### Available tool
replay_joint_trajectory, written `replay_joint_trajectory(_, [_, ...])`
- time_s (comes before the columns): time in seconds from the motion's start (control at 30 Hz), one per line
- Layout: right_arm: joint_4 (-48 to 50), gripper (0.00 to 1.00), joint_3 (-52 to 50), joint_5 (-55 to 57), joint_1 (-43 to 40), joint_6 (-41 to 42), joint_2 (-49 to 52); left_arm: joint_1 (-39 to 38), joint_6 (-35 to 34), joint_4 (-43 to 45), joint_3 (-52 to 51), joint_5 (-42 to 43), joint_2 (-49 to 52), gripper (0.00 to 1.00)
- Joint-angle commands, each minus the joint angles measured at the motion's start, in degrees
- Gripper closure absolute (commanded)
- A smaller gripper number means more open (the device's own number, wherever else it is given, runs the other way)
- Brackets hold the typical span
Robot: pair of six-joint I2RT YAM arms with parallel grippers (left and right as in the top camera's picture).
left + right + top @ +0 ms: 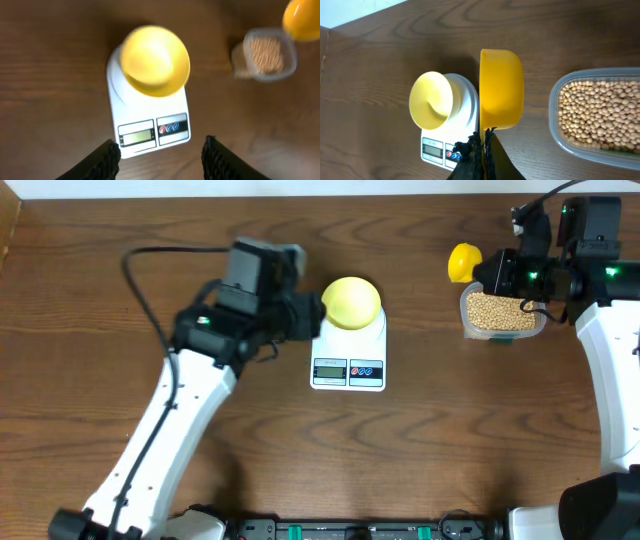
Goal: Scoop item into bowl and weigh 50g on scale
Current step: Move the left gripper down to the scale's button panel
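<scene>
The pale-yellow bowl (351,302) stands on the white scale (348,370) in the middle of the table; both also show in the left wrist view, bowl (155,60) and scale (150,131), and in the right wrist view, bowl (431,100) and scale (440,149). The beans (497,310) fill a clear tub at the right (600,116). My left gripper (161,157) is open and empty, hovering just left of the scale (300,315). My right gripper (484,142) is shut on the handle of a yellow measuring spoon (501,89) (464,262), held above the table left of the tub.
The clear plastic tub (468,320) sits at the far right, under my right arm. The table's back edge (300,188) runs along the top, with a lighter surface beyond. Bare wood lies left of and in front of the scale.
</scene>
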Motion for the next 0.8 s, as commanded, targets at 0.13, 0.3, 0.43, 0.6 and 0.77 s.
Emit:
replay_joint_trajectory(0.13, [0.2,0.99,1.2,0.6,-0.3,-1.4,-0.2,-10.9,2.8,0.6,-4.8,-1.1,7.5,0.55])
replay_joint_trajectory(0.3, [0.2,0.99,1.2,0.6,-0.3,-1.4,-0.2,-19.5,0.9,3.1,-7.3,-8.8,9.9,0.55])
replay_joint_trajectory(0.43, [0.2,0.99,1.2,0.7,-0.3,-1.4,-0.2,-22.3,0.9,7.0,-7.9,-9.5,11.7,0.55])
replay_joint_trajectory(0.6, [-0.4,0.99,1.2,1.8,-0.3,-1.8,-0.2,-22.4,0.9,10.8,-7.9,-9.9,18.0,0.55])
replay_joint_trajectory(0.77, [-0.4,0.99,1.2,2.1,-0.3,-2.1,-0.2,-22.4,0.7,11.6,-7.9,-11.1,21.9,0.55])
